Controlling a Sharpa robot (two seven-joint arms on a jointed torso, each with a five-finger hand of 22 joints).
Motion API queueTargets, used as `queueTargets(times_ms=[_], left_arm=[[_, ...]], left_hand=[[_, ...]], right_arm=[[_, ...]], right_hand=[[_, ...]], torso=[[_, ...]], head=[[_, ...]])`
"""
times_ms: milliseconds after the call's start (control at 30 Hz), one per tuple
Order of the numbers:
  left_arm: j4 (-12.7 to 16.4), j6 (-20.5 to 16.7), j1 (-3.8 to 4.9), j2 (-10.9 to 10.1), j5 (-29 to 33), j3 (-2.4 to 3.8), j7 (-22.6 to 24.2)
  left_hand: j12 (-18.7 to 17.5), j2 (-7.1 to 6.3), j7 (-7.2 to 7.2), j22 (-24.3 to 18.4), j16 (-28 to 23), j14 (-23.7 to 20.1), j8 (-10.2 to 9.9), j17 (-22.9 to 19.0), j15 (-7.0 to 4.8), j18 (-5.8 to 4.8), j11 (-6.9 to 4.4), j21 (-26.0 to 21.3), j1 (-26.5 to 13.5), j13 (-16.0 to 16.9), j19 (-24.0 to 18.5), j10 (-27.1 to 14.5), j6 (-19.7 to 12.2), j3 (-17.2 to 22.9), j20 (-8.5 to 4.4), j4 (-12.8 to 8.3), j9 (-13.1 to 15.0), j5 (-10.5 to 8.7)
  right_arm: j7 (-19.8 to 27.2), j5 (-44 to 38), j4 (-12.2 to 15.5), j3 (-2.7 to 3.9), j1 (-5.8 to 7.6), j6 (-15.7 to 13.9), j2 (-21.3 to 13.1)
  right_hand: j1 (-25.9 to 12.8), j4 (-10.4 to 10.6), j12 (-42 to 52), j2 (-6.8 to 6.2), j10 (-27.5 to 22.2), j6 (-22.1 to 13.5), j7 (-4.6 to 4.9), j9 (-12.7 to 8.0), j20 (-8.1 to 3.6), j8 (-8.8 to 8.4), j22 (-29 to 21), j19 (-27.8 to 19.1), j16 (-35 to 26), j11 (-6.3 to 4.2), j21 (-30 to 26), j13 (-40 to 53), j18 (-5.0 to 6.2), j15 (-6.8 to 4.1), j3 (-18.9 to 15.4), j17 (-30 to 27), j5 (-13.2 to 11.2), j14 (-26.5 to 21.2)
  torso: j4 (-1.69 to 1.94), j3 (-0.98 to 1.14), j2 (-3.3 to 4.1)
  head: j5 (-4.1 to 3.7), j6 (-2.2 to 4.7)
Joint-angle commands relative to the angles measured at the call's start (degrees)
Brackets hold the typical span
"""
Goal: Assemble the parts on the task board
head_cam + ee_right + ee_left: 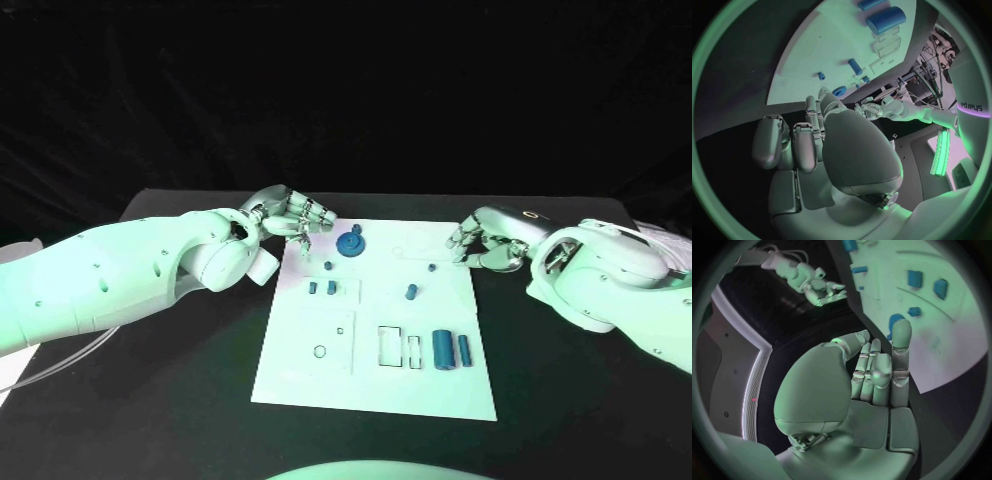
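Two silver hands hovered at the far corners of the white board [433, 390], which lay lengthwise in the middle of the black table [159, 410]. In the head view the left hand [293, 215] sat at the board's upper left corner, just left of a round blue disc [351, 243] near the top edge. Its fingers were curled loosely together, and the left wrist view showed them [901, 342] lying side by side with nothing between them, above the board's edge beside that disc [895, 321].

At the upper right corner of the board, the right hand [480, 245] hung with its fingers bent inward. The right wrist view showed the fingers [807, 142] only partly bent, clear of the palm, holding nothing.

Several small blue pieces were spread over the board. A tiny peg [329, 266] lay just below the disc, two short blocks [322, 288] sat lower on the left side, and an oblong piece [411, 292] lay near the centre. Another small dot [433, 266] stood toward the right edge, near the right hand. In the lower right part, a thick cylinder [443, 349] and a thinner one [464, 350] lay side by side, next to rectangular outlines [392, 345] in the plate. A small ring [319, 351] marked the lower left part.
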Motion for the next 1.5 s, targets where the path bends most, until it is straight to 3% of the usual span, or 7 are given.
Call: queueTargets(times_ms=[33, 367, 633, 833, 1200, 1300, 1500], left_arm=[[0.83, 0.51, 0.04, -0.47, 27.96, 0.01, 12.15], [2.64, 0.24, 0.03, -1.48, 34.32, -0.22, 15.15], [3.37, 0.27, 0.03, -1.71, 35.25, -0.51, 15.45], [3.57, 0.26, 0.03, -1.93, 35.38, -0.66, 15.52], [3.79, 0.43, 0.03, -1.95, 35.41, -0.7, 15.32], [3.87, 0.44, 0.04, -1.96, 35.41, -0.7, 15.27], [4.03, 0.34, 0.04, -1.98, 35.41, -0.7, 15.24]], left_hand=[[0.66, 0.31, -0.33, -2.02, -1.79, -1.85, -0.13, -3.26, -0.01, 1.12, -0.12, -2.73, -0.83, 0.12, -1.69, -0.21, 0.03, -0.55, 0.11, 0.28, -0.06, 0.28], [2.18, 0.94, -0.52, -2.32, -3.33, -3.75, 0.29, -6.4, -0.21, 1.22, -0.41, -3.39, -0.75, 0.35, -2.69, 0.56, 0.57, -1.35, 0.03, -0.23, 0.07, 0.28], [2.59, 1.31, -0.52, -2.38, -3.39, -3.97, 0.39, -6.72, -0.26, 1.22, -0.47, -3.51, -0.66, 0.36, -2.84, 0.6, 0.64, -1.44, -0.01, -0.39, 0.06, 0.35], [2.64, 1.34, -0.52, -2.38, -3.39, -4.0, 0.4, -6.76, -0.26, 1.23, -0.48, -3.51, -0.61, 0.36, -2.86, 0.61, 0.65, -1.44, -0.02, -0.44, 0.06, 0.36], [2.76, 1.31, -0.43, -2.4, -3.36, -4.03, 0.4, -6.81, -0.24, 1.21, -0.42, -3.54, -0.79, 0.35, -2.89, 0.52, 0.6, -1.6, -0.02, -0.42, 0.04, 0.32], [2.76, 1.31, -0.43, -2.4, -3.36, -4.03, 0.4, -6.81, -0.24, 1.21, -0.42, -3.54, -0.79, 0.35, -2.89, 0.52, 0.6, -1.6, -0.02, -0.42, 0.04, 0.32], [2.79, 1.31, -0.42, -2.41, -3.38, -4.06, 0.39, -6.9, -0.23, 1.2, -0.4, -3.55, -0.8, 0.33, -2.9, 0.46, 0.56, -1.63, -0.02, -0.44, 0.03, 0.32]], right_arm=[[-3.52, -11.0, -0.25, -0.11, -0.7, 3.57, 0.98], [-3.95, -13.5, -1.59, -0.23, -2.09, 3.28, 4.36], [-3.85, -13.59, -3.61, -0.41, -2.73, 2.63, 6.48], [-3.86, -13.55, -4.64, -0.47, -2.88, 2.77, 7.31], [-3.16, -12.87, -5.78, -0.66, -2.97, 4.78, 8.28], [-3.03, -12.7, -5.98, -0.72, -3.02, 5.94, 8.5], [-3.31, -12.65, -6.42, -0.83, -3.07, 8.38, 8.91]], right_hand=[[-0.24, 0.17, -0.71, -0.91, -0.04, -0.46, -0.16, -0.15, 0.09, -0.33, -0.41, 0.08, -0.36, 0.12, -0.48, -1.29, 0.81, -0.21, 1.06, 2.63, -0.65, 3.6], [-1.26, 0.72, -2.13, -2.57, 0.11, -1.08, 0.15, -0.39, -0.08, -0.34, -2.34, -0.26, -1.03, 0.49, -1.74, -5.26, 1.14, -0.41, 4.84, 1.71, -1.13, 3.51], [-1.74, 0.87, -2.33, -2.92, -0.09, -1.39, 0.4, -0.43, -0.1, -0.33, -3.43, -0.49, -1.12, 0.68, -2.43, -6.41, 1.33, -0.39, 6.05, 1.56, -1.31, 3.5], [-1.96, 0.9, -2.29, -3.01, 0.02, -1.42, 0.51, -0.43, 0.01, -0.29, -3.52, -0.45, -1.18, 0.75, -2.52, -6.86, 1.31, -0.19, 6.63, 1.46, -1.35, 3.49], [-2.08, 0.62, -1.94, -2.44, 0.99, -0.46, 0.26, -0.21, 0.11, 0.03, -3.66, -0.33, -1.2, 0.56, -2.69, -8.01, 1.34, -0.21, 9.01, 1.37, -1.57, 3.49], [-2.0, 0.15, -1.7, -1.82, 2.02, 0.64, 0.01, -0.01, -0.04, 0.25, -3.58, -0.21, -1.08, 0.28, -2.67, -8.55, 1.33, -0.43, 10.89, 1.46, -3.43, 3.53], [-2.26, -0.58, -1.68, -1.28, 3.02, 1.89, -0.26, 0.22, -0.48, 0.45, -3.49, -0.07, -0.98, -0.05, -2.65, -9.15, 1.33, -0.94, 12.97, 1.53, -4.18, 3.57]], torso=[[0.06, -0.02, 0.08], [-0.05, -0.02, 0.09], [0.05, 0.1, 0.08], [-0.07, -0.02, 0.06], [-0.05, 0.03, 0.07], [-0.07, 0.04, 0.07], [-0.06, 0.02, 0.07]], head=[[-0.65, 0.27], [-1.15, 0.38], [-1.03, 0.32], [-0.88, 0.23], [-0.73, -0.08], [-0.71, -0.2], [-0.68, -0.34]])
